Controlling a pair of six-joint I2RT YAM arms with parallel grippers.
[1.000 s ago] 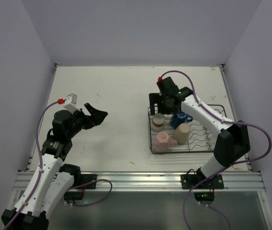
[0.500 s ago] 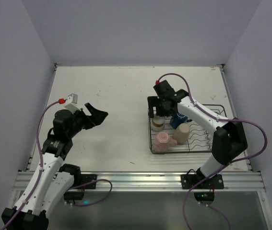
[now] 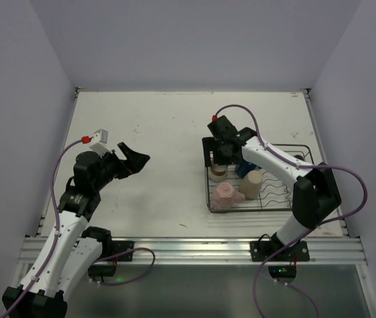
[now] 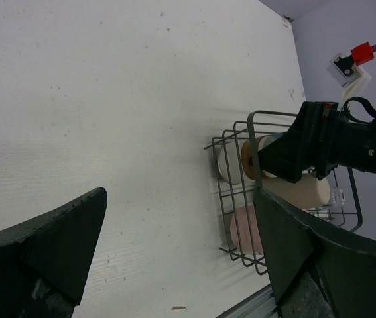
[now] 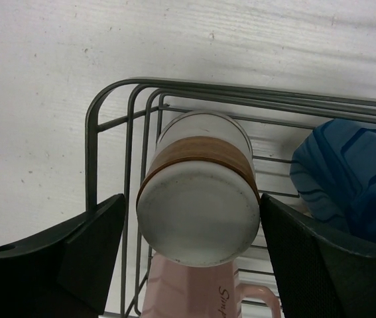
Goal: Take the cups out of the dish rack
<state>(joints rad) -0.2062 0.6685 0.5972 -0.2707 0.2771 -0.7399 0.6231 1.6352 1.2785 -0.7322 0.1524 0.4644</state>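
The dish rack (image 3: 282,191) of dark wire stands at the right of the table. In it I see a cream cup with a brown band (image 5: 197,199) bottom-up in the corner, a pink cup (image 5: 197,298) standing bottom-up beside it, a blue cup (image 5: 350,179) and a beige cup (image 3: 252,185). My right gripper (image 5: 193,248) is open and straddles the banded cup. Its right finger (image 5: 320,265) is at the cup's side, while the left finger (image 5: 75,255) stands a little off it. My left gripper (image 4: 181,252) hangs open over bare table, far left of the rack (image 4: 231,199).
Grey walls close in the table on the left, back and right. The metal rail (image 3: 194,248) with the arm bases runs along the near edge. The rack's wavy slots (image 3: 277,192) on its right half hold a clear glass.
My right gripper has moved left and down onto the banded cup in the rack's corner, and its jaws have narrowed around it. The left arm has stayed still.
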